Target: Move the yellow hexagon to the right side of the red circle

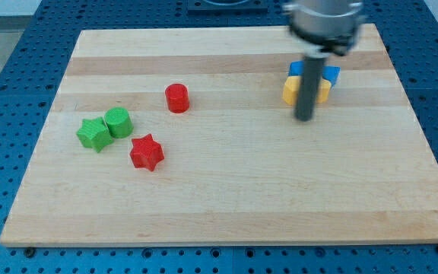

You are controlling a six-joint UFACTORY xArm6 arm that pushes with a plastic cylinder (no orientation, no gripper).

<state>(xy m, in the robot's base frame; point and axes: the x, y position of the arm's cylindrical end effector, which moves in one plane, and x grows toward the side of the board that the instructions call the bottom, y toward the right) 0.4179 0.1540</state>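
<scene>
Far off toward the view's left of my tip, near the left edge of the wooden board, sits a green star, and touching it on its right, a little higher, is a green cylinder. Just below and to the right of that pair, apart from them, lies a red star. Further right and higher up stands the red circle, alone, well to the left of my tip and slightly above its level. My tip rests on the board in the right half; the arm ends in a plain dark rod, so there are no jaws to be wide, narrow or holding anything. The yellow hexagon lies directly behind the rod, just above the tip toward the view's top, showing on both sides of the shaft; whether the tip touches it I cannot tell. Immediately behind the hexagon, touching it, is a blue block, partly hidden by the rod, its shape unclear.
</scene>
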